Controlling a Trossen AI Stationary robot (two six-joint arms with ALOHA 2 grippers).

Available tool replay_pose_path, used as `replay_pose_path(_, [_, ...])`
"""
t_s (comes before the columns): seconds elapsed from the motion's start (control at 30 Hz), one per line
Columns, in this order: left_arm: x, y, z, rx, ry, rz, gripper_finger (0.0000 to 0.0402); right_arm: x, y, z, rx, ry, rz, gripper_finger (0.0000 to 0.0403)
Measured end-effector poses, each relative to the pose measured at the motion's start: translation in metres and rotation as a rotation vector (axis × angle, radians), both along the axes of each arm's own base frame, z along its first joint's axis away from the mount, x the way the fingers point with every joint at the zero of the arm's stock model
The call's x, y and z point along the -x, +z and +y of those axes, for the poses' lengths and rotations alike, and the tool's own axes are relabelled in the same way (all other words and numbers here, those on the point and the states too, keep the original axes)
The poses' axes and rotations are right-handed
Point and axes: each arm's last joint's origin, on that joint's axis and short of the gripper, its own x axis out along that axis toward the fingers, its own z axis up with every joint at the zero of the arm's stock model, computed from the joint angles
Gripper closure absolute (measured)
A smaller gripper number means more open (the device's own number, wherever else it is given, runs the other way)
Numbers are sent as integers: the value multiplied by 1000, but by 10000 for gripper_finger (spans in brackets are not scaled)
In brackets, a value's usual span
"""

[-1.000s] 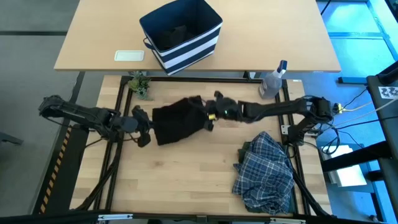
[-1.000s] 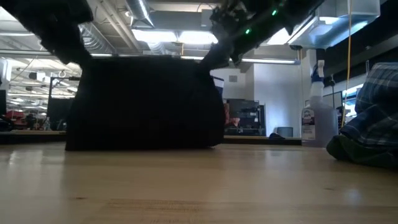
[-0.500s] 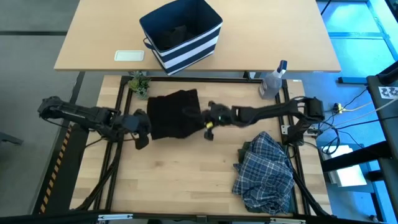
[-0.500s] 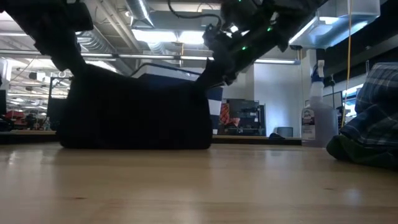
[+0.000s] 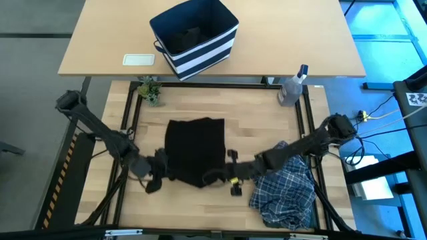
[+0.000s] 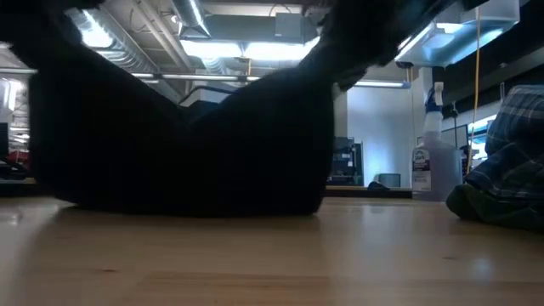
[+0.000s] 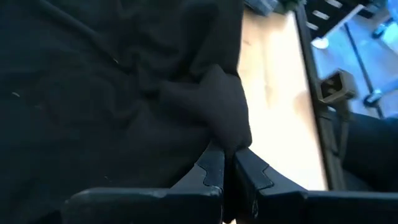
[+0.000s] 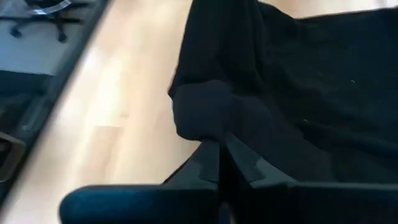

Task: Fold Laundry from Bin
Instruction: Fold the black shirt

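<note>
Both grippers, left point(image 5: 159, 175) and right point(image 5: 230, 179), pinch the near corners of the black garment point(image 5: 195, 150) spread mid-table, so they should pull evenly to keep that edge taut.

A clear spray bottle point(image 5: 293, 87) stands at the table's point(image 5: 200, 200) far right corner. A small plant point(image 5: 151, 89) sits at its far left corner; beyond it lies a white card point(image 5: 139, 59).
</note>
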Motion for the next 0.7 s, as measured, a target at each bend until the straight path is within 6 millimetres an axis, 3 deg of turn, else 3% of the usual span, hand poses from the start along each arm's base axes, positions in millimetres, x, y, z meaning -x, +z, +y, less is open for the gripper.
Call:
replay_pose_path(0.17, [-11, 6, -49, 22, -77, -10, 401, 19, 9, 40, -49, 34, -48, 403])
replay_pose_path(0.27, [-17, 29, -73, -37, -130, -36, 401, 31, 24, 52, -49, 39, -105, 403])
replay_pose_path(0.33, [-18, 49, -79, -98, -136, -45, 401, 36, 38, 50, -44, 22, -151, 403])
replay_pose_path(0.43, [-13, 68, -71, -238, -81, -11, 401, 40, 56, 34, 7, -58, -208, 403])
replay_pose_path(0.53, [-3, 77, -50, -341, 13, 54, 401, 37, 66, 6, 46, -143, -206, 403])
replay_pose_path(0.6, [4, 74, -31, -372, 96, 120, 401, 31, 66, -18, 58, -198, -172, 403])
replay_pose_path(0.7, [18, 55, -4, -391, 212, 230, 401, 15, 55, -59, 31, -257, -110, 403])
